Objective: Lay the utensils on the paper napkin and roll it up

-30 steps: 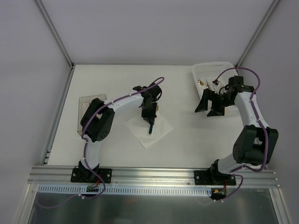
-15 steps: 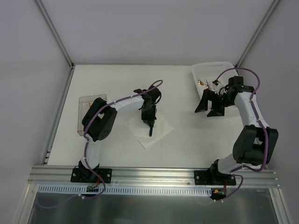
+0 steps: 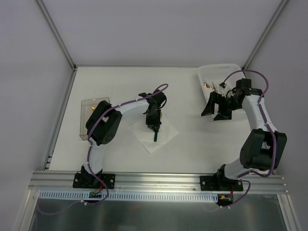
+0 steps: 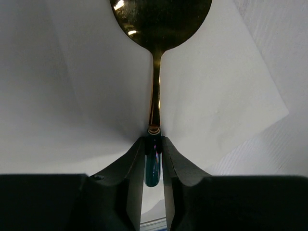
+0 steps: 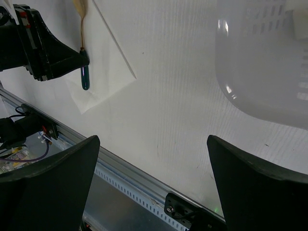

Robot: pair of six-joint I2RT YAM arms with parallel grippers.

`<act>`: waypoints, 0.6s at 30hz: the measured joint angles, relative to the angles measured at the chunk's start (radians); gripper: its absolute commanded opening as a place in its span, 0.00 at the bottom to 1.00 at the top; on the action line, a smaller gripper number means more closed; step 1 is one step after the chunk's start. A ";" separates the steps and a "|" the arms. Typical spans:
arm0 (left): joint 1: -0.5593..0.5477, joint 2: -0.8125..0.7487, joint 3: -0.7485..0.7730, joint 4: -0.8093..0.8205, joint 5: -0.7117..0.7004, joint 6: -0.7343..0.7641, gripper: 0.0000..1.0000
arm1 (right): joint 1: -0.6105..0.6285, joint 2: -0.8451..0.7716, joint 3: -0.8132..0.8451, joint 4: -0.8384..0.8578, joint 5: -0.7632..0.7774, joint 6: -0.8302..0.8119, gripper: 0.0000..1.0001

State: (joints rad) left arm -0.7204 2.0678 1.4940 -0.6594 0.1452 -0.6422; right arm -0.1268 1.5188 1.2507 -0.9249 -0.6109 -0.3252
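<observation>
A spoon (image 4: 161, 19) with a copper-gold bowl and a dark teal handle lies along the white paper napkin (image 4: 72, 96). My left gripper (image 4: 153, 144) is opening around the handle's end, its fingertips close by on both sides. From above, the spoon (image 3: 155, 134) sticks out toward the near edge of the napkin (image 3: 166, 137) below my left gripper (image 3: 154, 126). My right gripper (image 3: 215, 111) hangs open and empty just in front of the white tray (image 3: 231, 70), where more utensils (image 3: 209, 85) lie. Its wide-apart jaws (image 5: 151, 144) frame bare table.
A clear container (image 3: 89, 120) stands at the left of the table behind the left arm's elbow. The right wrist view shows the tray's rim (image 5: 260, 72), the napkin corner (image 5: 103, 72) and the metal rail (image 5: 134, 180) along the table's near edge.
The left arm has shifted slightly, bringing the spoon a little nearer and lower onto the napkin. The right arm has not moved.
</observation>
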 measured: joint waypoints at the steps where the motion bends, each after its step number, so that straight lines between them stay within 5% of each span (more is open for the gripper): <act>1: 0.000 0.000 0.000 0.000 0.000 0.000 0.25 | 0.000 0.000 0.000 0.000 0.000 0.000 0.99; 7: -0.001 -0.041 -0.017 0.005 0.000 -0.002 0.46 | 0.000 0.000 0.000 0.000 -0.005 0.000 0.99; 14: 0.013 -0.209 -0.023 -0.004 -0.025 -0.002 0.45 | -0.001 0.000 0.000 0.000 -0.010 0.000 0.99; 18: 0.123 -0.403 -0.090 -0.006 -0.022 0.003 0.41 | -0.001 0.000 0.000 0.000 -0.011 0.000 0.99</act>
State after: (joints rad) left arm -0.5976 1.6646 1.4036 -0.6651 0.1230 -0.6388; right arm -0.1276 1.5188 1.2507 -0.9249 -0.6224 -0.3248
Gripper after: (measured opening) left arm 0.420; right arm 0.991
